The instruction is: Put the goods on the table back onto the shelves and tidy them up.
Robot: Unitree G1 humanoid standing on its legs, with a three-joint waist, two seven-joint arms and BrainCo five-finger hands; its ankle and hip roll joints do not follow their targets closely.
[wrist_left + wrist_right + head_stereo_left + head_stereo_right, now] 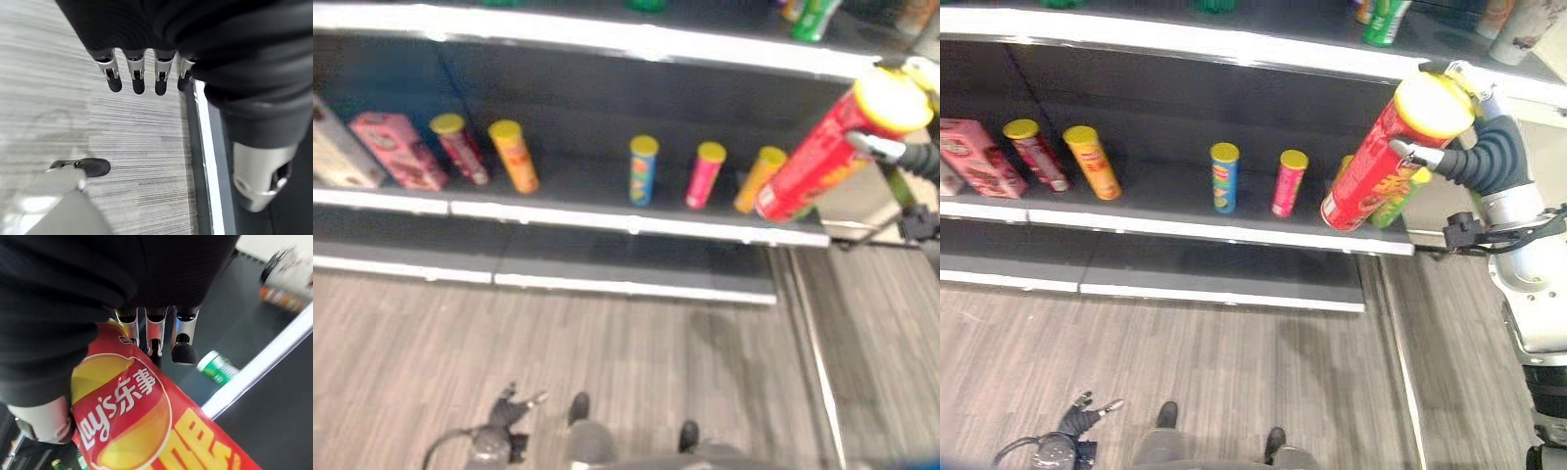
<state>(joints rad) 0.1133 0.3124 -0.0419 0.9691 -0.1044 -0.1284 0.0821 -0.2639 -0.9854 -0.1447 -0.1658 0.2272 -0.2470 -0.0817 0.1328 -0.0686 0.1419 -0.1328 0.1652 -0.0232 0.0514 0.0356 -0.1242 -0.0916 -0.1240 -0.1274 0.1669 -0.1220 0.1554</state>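
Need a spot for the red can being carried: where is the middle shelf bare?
Widest bare stretch: between orange can and blue can. Crowded at the right end, where the right robot hand holds the red can over more cans.

the left hand (146,29) hangs over the floor (58,73), its dark cover spread from 11 to 3 o'clock. a row of fingers (138,73) points down at 12 o'clock, straight and relaxed, touching nothing. the thumb (259,176) sits apart at 4 o'clock. the floor is pale grey wood grain, with a darker patch through the middle. a white shelf edge (210,161) runs from the centre down to 6 o'clock, with dark shelf surface just beside it toward 5 o'clock.
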